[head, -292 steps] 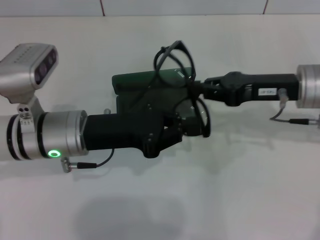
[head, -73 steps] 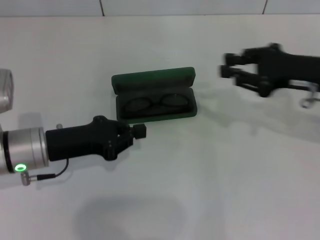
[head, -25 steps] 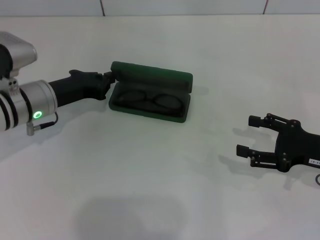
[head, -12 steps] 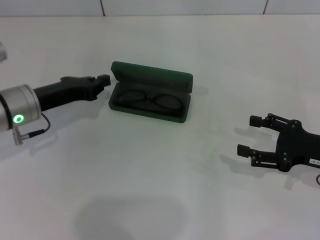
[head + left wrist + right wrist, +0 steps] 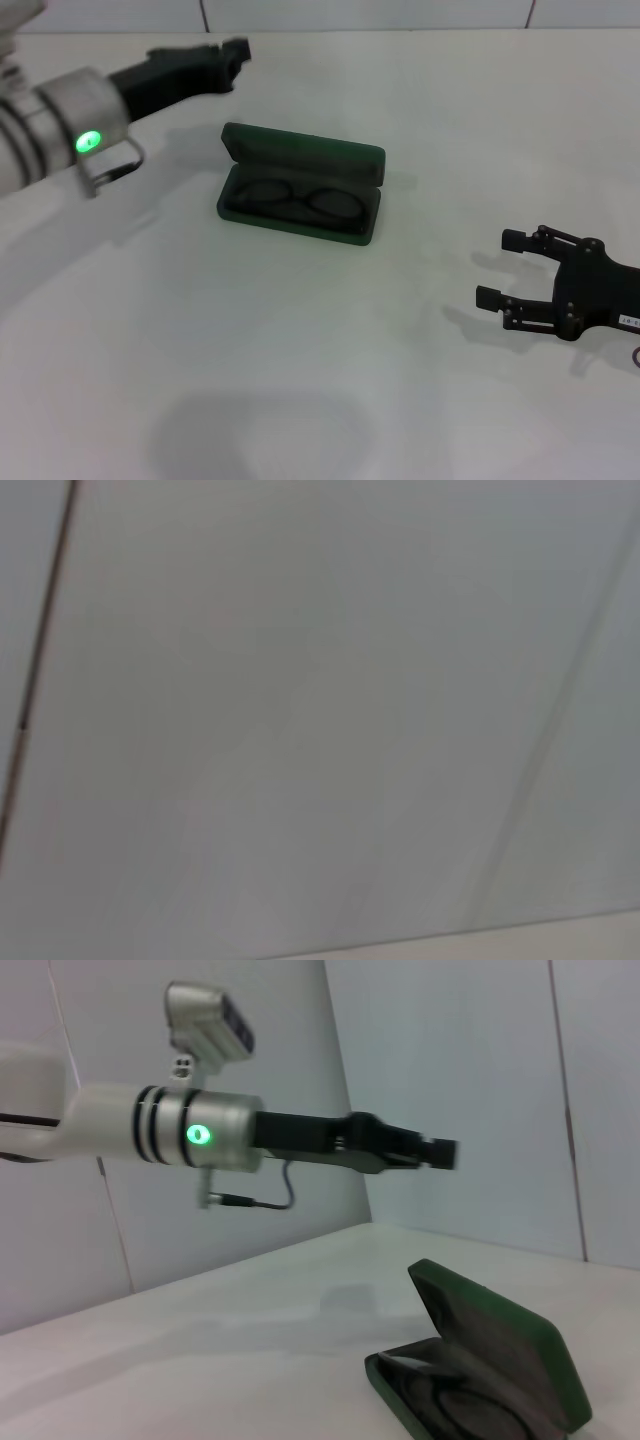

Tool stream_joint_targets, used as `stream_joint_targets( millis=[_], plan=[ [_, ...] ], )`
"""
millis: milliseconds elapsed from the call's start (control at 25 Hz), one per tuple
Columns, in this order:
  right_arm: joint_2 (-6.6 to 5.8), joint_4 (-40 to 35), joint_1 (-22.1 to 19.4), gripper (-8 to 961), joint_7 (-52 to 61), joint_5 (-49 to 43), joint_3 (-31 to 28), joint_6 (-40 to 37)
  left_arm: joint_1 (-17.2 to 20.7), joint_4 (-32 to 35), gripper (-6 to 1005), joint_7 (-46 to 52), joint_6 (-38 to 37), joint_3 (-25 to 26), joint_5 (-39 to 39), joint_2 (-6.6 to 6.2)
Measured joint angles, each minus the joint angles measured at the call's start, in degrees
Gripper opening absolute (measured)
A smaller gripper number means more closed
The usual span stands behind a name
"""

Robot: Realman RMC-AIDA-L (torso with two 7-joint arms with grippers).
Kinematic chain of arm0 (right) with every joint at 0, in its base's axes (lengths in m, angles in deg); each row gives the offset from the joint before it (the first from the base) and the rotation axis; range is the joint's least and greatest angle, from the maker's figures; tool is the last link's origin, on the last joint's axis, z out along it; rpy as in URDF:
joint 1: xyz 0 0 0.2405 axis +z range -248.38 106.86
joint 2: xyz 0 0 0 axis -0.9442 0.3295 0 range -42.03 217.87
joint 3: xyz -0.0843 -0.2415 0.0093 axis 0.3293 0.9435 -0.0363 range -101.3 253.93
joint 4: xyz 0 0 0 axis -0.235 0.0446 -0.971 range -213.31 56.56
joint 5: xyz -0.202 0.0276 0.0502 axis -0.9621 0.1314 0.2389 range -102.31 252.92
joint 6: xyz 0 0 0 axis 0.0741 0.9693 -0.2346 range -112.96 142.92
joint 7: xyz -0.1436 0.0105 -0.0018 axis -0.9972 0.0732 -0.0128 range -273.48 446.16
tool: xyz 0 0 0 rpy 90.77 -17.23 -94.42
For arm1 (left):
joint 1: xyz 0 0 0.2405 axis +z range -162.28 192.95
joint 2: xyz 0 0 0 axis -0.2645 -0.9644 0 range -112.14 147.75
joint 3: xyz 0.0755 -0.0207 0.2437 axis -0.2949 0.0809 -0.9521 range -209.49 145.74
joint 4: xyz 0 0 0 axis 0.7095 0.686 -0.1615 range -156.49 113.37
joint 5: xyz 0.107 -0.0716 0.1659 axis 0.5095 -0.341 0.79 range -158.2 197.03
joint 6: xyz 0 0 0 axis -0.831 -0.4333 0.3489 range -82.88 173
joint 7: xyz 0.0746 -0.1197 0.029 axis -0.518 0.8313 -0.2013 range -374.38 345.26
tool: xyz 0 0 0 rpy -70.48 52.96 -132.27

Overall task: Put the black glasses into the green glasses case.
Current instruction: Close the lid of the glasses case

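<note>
The green glasses case (image 5: 300, 195) lies on the white desk (image 5: 320, 360), a little left of the middle in the head view. Its lid is open and stands up on the far side. The black glasses (image 5: 298, 198) lie inside the lower half of the case, with the two round lenses side by side. In the right wrist view the case (image 5: 490, 1375) shows at the lower edge, the lid tilted back; the glasses (image 5: 470, 1400) are visible inside only as dim dark rings.

The left hand (image 5: 232, 52) is lifted above the far left part of the desk, apart from the case and touching nothing. It points toward the back wall, and a green light shines on the silver ring of its arm. The right wrist view shows this hand (image 5: 440, 1152) from the side, high over the case. Its fingertips look close together there, but I cannot tell with certainty if they are together or apart. The left wrist view shows only a plain grey wall.

The right hand (image 5: 503, 268) is low over the near right part of the desk, well apart from the case. Its two fingers (image 5: 515, 239) are spread apart and it holds nothing.
</note>
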Motion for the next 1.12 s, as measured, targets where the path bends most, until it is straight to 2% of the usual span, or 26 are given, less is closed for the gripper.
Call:
stream_joint_targets(
  millis=[120,320,400,440,640,920,1120],
  plan=[
    [0.0,0.0,-0.2,864,0.1,0.0,-0.2,0.0,0.0,2.1,3,1.6,14.5,-11.3,-4.2,-0.16],
    [0.0,0.0,-0.4,864,0.1,0.0,-0.3,0.2,-1.6,3.6,3,5.6,35.2,-28.4,-6.0,0.01],
    [0.0,0.0,-0.3,864,0.1,0.0,-0.3,0.5,-2.9,3.5,3,7.1,43.1,-34.6,-7.9,-0.08],
    [0.0,0.0,-0.3,864,0.1,0.0,-0.3,0.6,-3.2,3.2,3,7.1,44.5,-36.1,-9.1,-0.08],
    [0.0,0.0,0.0,864,0.0,0.0,0.1,1.4,-4.5,1.2,3,7.1,46.0,-37.4,-10.6,0.07],
    [0.0,0.0,0.1,864,0.0,0.0,0.2,1.5,-9.2,-4.9,3,7.3,47.7,-37.7,-14.3,0.13],
    [0.0,0.0,0.0,864,0.0,0.0,0.2,1.5,-10.3,-6.0,3,7.3,47.8,-37.8,-15.3,0.09]
  ],
)
